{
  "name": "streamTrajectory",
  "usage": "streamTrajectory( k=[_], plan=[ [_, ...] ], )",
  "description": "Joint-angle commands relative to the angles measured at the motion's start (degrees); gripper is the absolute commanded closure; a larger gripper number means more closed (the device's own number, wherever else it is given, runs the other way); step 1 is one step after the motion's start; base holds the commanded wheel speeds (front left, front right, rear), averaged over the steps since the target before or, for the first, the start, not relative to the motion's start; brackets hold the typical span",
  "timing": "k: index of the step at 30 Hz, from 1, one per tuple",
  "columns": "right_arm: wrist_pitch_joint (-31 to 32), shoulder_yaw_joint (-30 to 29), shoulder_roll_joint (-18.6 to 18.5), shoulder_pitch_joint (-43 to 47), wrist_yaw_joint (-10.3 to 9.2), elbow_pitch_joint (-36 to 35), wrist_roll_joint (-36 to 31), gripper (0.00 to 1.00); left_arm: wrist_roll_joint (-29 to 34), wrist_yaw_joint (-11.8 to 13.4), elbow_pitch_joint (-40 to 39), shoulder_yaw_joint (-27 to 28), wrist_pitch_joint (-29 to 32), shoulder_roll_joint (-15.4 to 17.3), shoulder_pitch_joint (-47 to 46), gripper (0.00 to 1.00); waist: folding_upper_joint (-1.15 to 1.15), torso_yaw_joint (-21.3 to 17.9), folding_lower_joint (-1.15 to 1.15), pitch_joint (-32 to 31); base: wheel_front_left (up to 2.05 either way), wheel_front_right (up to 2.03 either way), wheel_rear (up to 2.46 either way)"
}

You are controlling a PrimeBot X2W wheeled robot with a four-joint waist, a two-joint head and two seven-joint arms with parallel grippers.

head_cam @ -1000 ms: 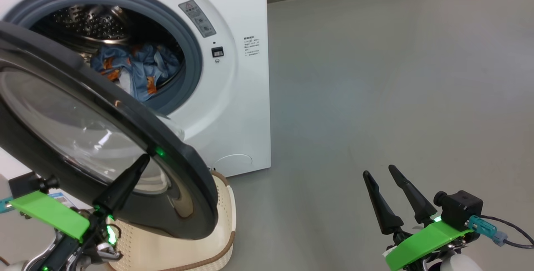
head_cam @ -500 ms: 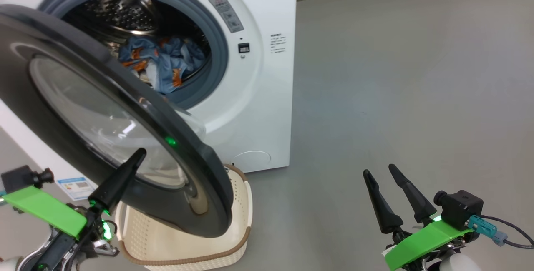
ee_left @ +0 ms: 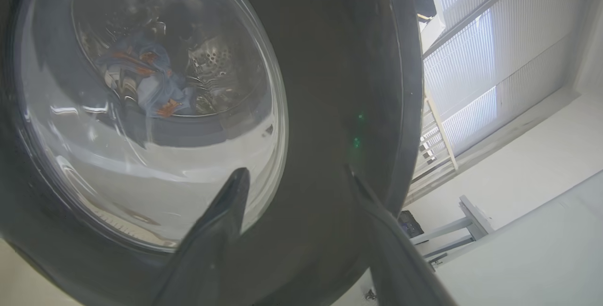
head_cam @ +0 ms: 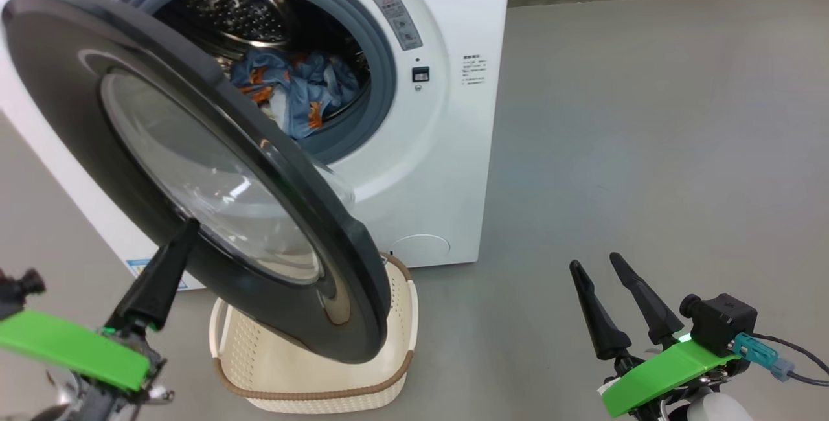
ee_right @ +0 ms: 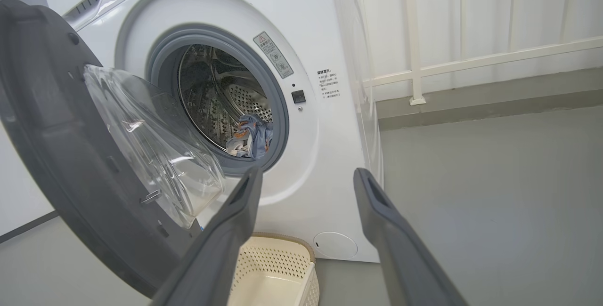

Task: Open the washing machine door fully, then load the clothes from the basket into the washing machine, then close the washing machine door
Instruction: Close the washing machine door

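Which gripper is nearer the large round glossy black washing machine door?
Left. The left gripper points at the outer face of the door, by its glass window; the right gripper sits well clear, over grey floor to its right.

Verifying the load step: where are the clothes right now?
Head view, upper left of centre: the clothes lie inside the washing machine, behind the half-open washing machine door.

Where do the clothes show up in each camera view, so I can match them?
Head view: the clothes upper centre, in the drum.
Left wrist view: the clothes upper left, seen through the washing machine door.
Right wrist view: the clothes centre-left, at the drum's lip.
Shared landmark: the washing machine door.
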Motion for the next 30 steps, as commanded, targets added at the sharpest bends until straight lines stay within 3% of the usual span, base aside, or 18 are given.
streamTrajectory(
  k=[1, 12, 15, 17, 21, 30],
  plan=[
    [-0.3, 0.9, -0.2, -1.1, 0.52, -1.5, -0.5, 0.0, 2.1, -0.4, -2.0, 1.5, -2.2, 2.1, -0.7, 0.0, 0.0, 0.4, 0.0, -0.1, 0.0, 0.0, 0.0],
    [-0.3, 0.5, -0.8, -0.8, 0.52, -1.9, -0.5, 0.0, 12.2, -0.4, 1.5, -3.3, -19.8, 5.0, 5.2, 0.0, 0.0, 0.9, 0.0, -0.1, 0.0, 0.0, 0.0],
    [-0.3, 0.3, -0.8, -0.7, 0.52, -2.0, -0.6, 0.0, 18.9, -0.4, 3.3, -5.3, -26.0, 7.4, 5.9, 0.0, 0.0, 0.9, 0.0, -0.2, 0.0, 0.0, 0.0],
    [-0.3, 0.2, -0.8, -0.6, 0.52, -2.0, -0.7, 0.0, 20.5, -0.4, 5.3, -6.0, -29.8, 7.1, 6.4, 0.0, 0.0, 0.9, 0.0, -0.3, 0.0, 0.0, 0.0],
    [-0.3, -0.2, -0.9, -0.5, 0.52, -2.0, -0.7, 0.0, 29.6, -0.2, 10.0, -7.7, -34.0, 9.2, 7.2, 0.0, 0.0, 0.8, 0.0, -0.4, 0.0, 0.0, 0.0],
    [-0.3, -1.2, -1.4, -0.1, 0.52, -2.3, -0.8, 0.0, 39.0, 0.0, 13.8, -4.9, -35.7, 4.7, 7.0, 0.0, 0.0, 1.1, 0.0, -0.3, 0.0, 0.0, 0.0]
  ],
)
